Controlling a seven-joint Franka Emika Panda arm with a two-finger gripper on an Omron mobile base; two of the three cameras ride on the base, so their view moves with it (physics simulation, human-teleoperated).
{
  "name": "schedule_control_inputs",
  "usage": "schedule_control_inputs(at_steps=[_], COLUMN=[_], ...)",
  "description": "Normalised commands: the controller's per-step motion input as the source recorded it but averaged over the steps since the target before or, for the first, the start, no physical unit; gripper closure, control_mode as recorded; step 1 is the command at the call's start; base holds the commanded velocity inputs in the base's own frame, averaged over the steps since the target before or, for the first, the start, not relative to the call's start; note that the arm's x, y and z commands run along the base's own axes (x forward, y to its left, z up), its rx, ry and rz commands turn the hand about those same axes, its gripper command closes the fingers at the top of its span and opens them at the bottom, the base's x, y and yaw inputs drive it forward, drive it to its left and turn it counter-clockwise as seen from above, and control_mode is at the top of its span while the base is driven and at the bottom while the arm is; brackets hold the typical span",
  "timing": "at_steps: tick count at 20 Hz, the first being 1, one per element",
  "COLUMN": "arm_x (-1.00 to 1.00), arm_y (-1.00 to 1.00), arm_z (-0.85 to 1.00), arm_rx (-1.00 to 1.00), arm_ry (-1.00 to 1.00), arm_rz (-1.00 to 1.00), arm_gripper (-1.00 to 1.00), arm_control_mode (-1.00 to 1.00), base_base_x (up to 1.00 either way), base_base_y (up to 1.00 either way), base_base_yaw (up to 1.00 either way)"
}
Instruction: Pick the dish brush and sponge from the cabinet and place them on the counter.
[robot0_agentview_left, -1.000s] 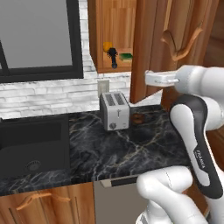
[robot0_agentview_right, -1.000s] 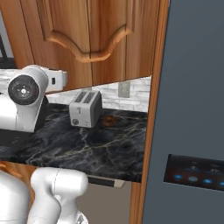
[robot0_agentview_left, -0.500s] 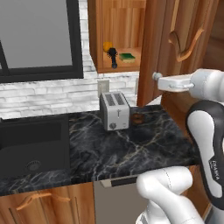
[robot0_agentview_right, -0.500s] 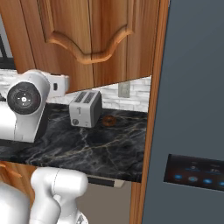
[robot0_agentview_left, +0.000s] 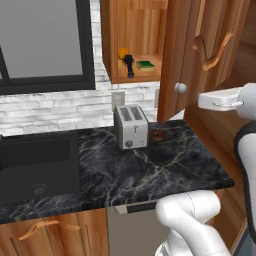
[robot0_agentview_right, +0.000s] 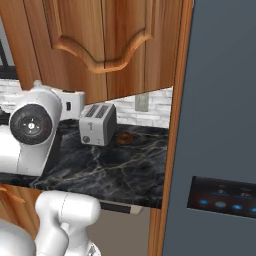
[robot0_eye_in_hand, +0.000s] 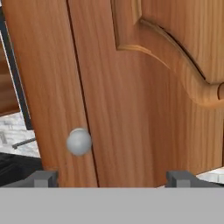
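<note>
Black marble worktop (robot0_agentview_left: 165, 170) runs under the wall cabinet (robot0_agentview_left: 137, 37), whose door (robot0_agentview_left: 175, 55) stands swung open with its round grey knob (robot0_agentview_left: 180, 88) at the free edge. On the cabinet shelf, the dish brush (robot0_agentview_left: 129, 65) stands at the front edge beside an orange ball (robot0_agentview_left: 122, 52), and the sponge (robot0_agentview_left: 145, 64) lies just right of it. A toaster (robot0_agentview_left: 131, 126) sits at the worktop's back edge. The jaws (robot0_eye_in_hand: 113, 178) stand released, spread wide, facing the door close to the knob, touching nothing.
</note>
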Motion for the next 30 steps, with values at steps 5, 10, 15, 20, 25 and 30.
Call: schedule_control_inputs(at_steps=[5, 10, 15, 20, 25, 30], arm_x=[-0.57, -0.61, -0.41, -0.30, -0.02, 0.00], arm_y=[0.35, 0.56, 0.50, 0.37, 0.44, 0.49], arm_z=[0.13, 0.09, 0.07, 0.00, 0.00, 0.00], arm_rx=[-0.08, -0.27, -0.28, -0.32, -0.30, -0.28], arm_ry=[-0.09, -0.15, -0.08, -0.02, 0.00, 0.01], arm_rz=[0.00, 0.00, 0.00, -0.04, -0.09, -0.10], arm_gripper=[-1.00, -1.00, -1.00, -1.00, -1.00, -1.00], arm_control_mode=[-1.00, -1.00, -1.00, -1.00, -1.00, -1.00], base_base_x=[0.00, 0.00, 0.00, 0.00, 0.00, 0.00], base_base_y=[0.00, 0.00, 0.00, 0.00, 0.00, 0.00], base_base_yaw=[0.00, 0.00, 0.00, 0.00, 0.00, 0.00])
